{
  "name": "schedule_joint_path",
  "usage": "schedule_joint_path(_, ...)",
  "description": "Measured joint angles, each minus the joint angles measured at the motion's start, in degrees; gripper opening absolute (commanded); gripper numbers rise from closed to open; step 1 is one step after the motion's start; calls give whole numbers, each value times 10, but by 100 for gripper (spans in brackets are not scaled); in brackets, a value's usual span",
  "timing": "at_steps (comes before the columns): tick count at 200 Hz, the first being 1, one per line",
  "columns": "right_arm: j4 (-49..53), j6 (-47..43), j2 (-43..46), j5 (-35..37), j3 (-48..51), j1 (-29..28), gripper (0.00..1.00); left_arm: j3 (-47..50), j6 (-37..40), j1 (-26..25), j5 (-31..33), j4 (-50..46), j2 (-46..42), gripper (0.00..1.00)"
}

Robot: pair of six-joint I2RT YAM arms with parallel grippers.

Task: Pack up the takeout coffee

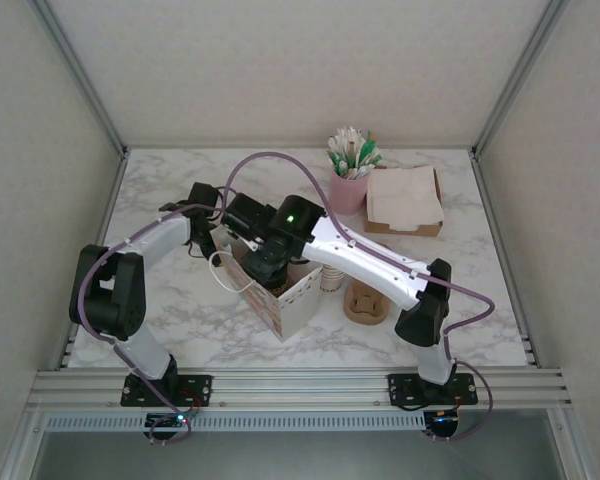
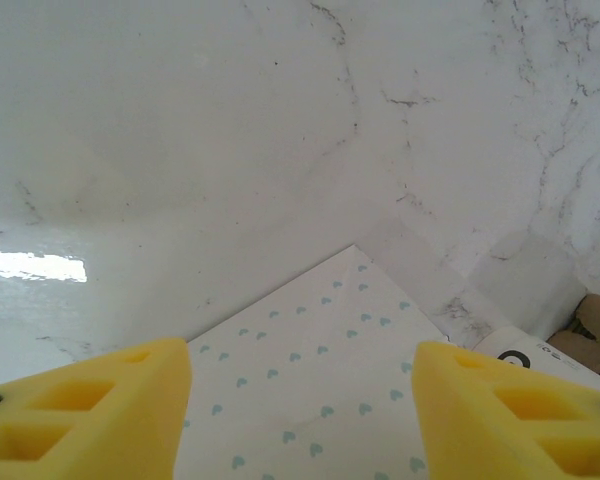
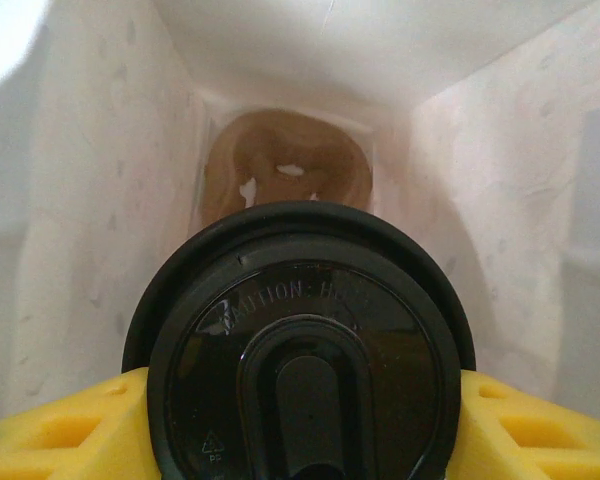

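One lidded cup [image 3: 300, 340], one paper bag [image 1: 298, 303] (heart-printed), one pink pot [image 1: 348, 192], one napkin box [image 1: 405, 229].

takeout coffee [image 3: 305, 370]: inside bag [image 1: 298, 300] | napkins [image 1: 405, 195]: behind bag, rightward (just beside stirrer cup [image 1: 348, 190])

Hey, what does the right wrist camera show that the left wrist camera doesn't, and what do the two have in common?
Right wrist view: the takeout coffee, seen from above its black lid and gripped between the right gripper's yellow fingers. The paper bag's inner walls surround it, and a brown ring-shaped item lies at the bottom.

Left wrist view: the marble table, the bag's outer face printed with small hearts, and the left gripper open with nothing pinched.

Shared: the paper bag, and yellow foam fingers at the lower corners.
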State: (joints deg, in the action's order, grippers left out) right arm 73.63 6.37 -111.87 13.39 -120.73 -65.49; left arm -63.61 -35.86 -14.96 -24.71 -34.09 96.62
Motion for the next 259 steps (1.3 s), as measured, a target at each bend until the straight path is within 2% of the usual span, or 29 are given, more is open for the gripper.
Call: schedule_joint_path(259, -149, -25, -13, -9, 118, 23, 47, -1, 0, 0, 0, -4, 0, 57)
